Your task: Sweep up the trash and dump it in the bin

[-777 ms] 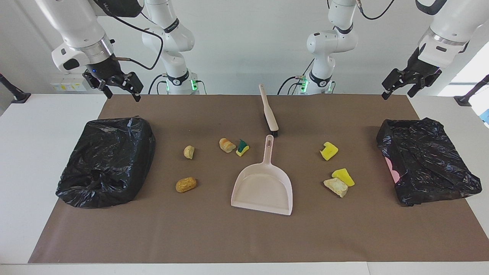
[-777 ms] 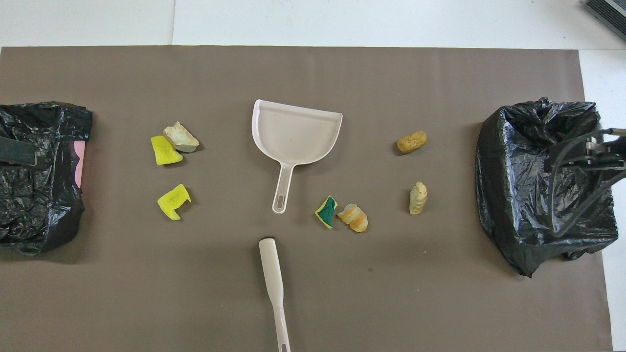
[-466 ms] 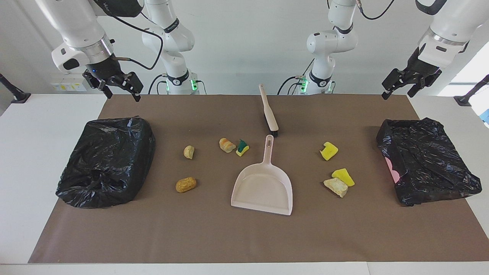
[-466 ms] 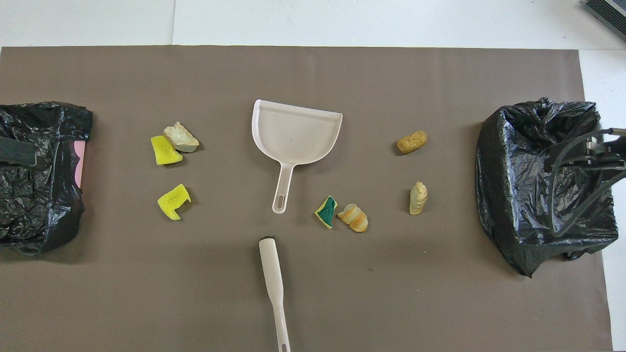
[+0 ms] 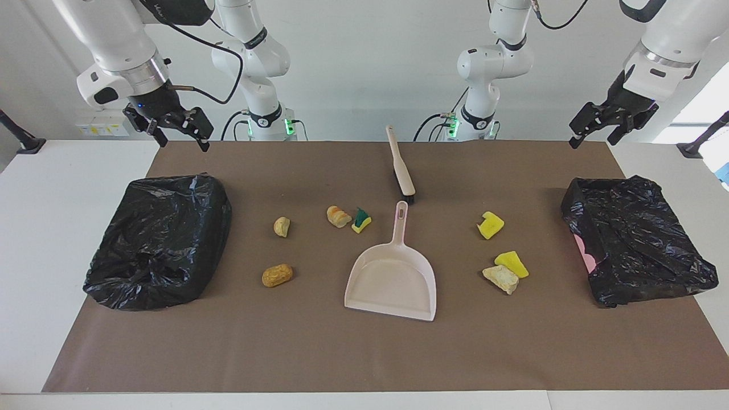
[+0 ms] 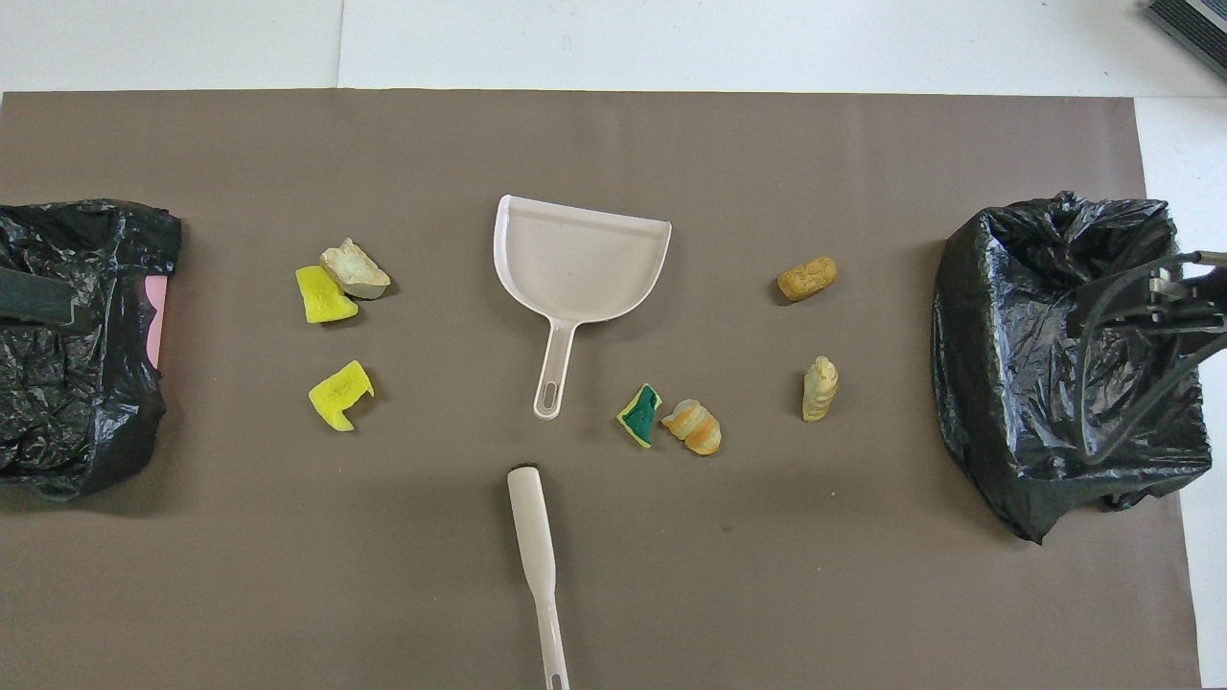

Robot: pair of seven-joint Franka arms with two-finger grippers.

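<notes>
At the edge nearest the robots we see the white wall, the two white arm bases with green lights, and the white tabletop (image 5: pixel 68 193) under a broad brown paper mat (image 5: pixel 364 353) that covers most of it. We find the right gripper (image 5: pixel 177 132) raised over the black-bagged bin at the right arm's end, its black fingers apart and holding nothing; the left gripper (image 5: pixel 597 126) hangs over the black-bagged bin at the left arm's end, fingers likewise spread and empty.

Nearest the robots on the mat lies the slim beige plastic hand brush (image 5: pixel 400 165), its head just short of the handle of the beige plastic dustpan (image 5: pixel 393 279), whose open mouth faces away from the robots. We count seven pieces of trash scattered beside the pan, none in it: toward the right arm's end a striped tan bread-like chunk (image 5: pixel 338 216) touching a green-backed yellow sponge piece (image 5: pixel 361 220), a pale tan lump (image 5: pixel 281 226) and, farther out, an orange-brown lump (image 5: pixel 277 275); toward the left arm's end a notched yellow sponge piece (image 5: pixel 490 224), then a yellow sponge wedge (image 5: pixel 512 263) against a cream chunk (image 5: pixel 501 278).

A bin lined with a crumpled black plastic bag (image 5: pixel 159 239) sits at the right arm's end; a second black-bagged bin (image 5: pixel 638 239), pink showing at its side, sits at the left arm's end.
</notes>
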